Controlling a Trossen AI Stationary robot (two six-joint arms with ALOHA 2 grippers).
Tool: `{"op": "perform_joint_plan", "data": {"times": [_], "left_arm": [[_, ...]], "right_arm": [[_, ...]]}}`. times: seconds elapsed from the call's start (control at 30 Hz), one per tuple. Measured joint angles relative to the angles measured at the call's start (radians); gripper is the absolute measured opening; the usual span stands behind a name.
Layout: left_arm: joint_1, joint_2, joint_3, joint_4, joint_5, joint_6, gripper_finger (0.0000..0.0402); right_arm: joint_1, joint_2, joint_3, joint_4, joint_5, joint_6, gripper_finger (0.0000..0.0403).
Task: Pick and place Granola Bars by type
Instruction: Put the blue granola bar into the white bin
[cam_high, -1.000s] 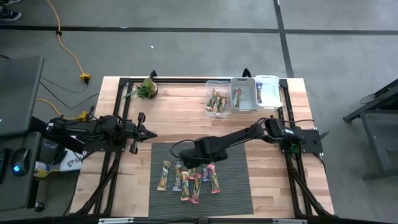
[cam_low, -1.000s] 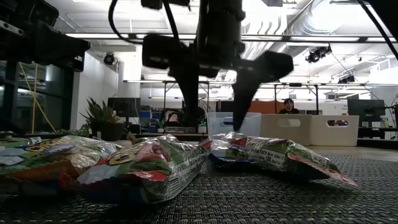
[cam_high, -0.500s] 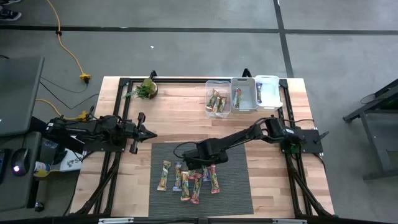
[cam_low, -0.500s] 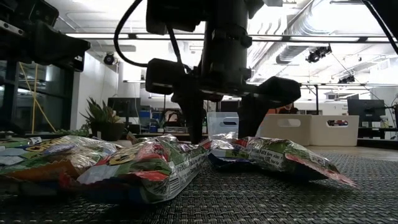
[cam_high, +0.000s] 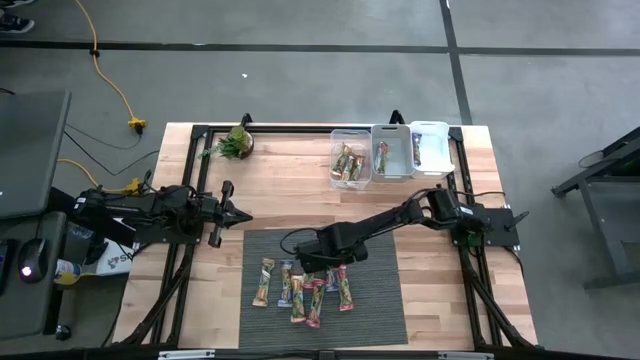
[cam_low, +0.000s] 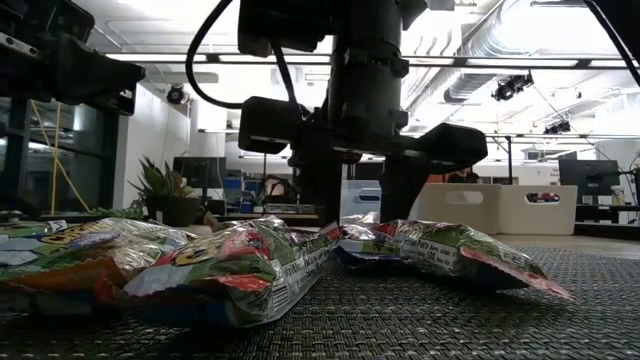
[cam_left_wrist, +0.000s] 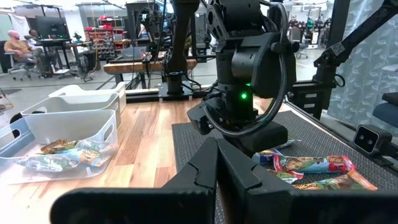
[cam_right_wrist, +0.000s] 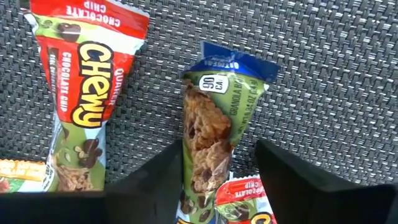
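Granola Bars (cam_high: 305, 288) lie clustered on the mat (cam_high: 375, 300); your right gripper (cam_right_wrist: 219, 163) straddles the blue-topped bar (cam_right_wrist: 214, 118), fingers apart, gripping nothing yet, so close squarely, avoiding the red-wrapped neighbour (cam_right_wrist: 84, 93).

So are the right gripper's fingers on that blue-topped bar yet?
Not gripping it yet. In the right wrist view the fingers straddle the blue-topped bar; one edge meets the wrapper, the other shows mat between.

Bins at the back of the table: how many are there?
3, side by side at the back right edge: a clear bin with bars, a middle bin with one bar, and a white bin.
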Motion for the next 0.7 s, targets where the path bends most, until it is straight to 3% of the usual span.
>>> {"op": "perform_joint_plan", "data": {"times": [0.7], "left_arm": [[0.0,0.0,0.0,0.0,0.0,0.0,0.0001]], "right_arm": [[0.0,-0.014,-0.003,0.011,0.027,0.0,0.0063]]}}
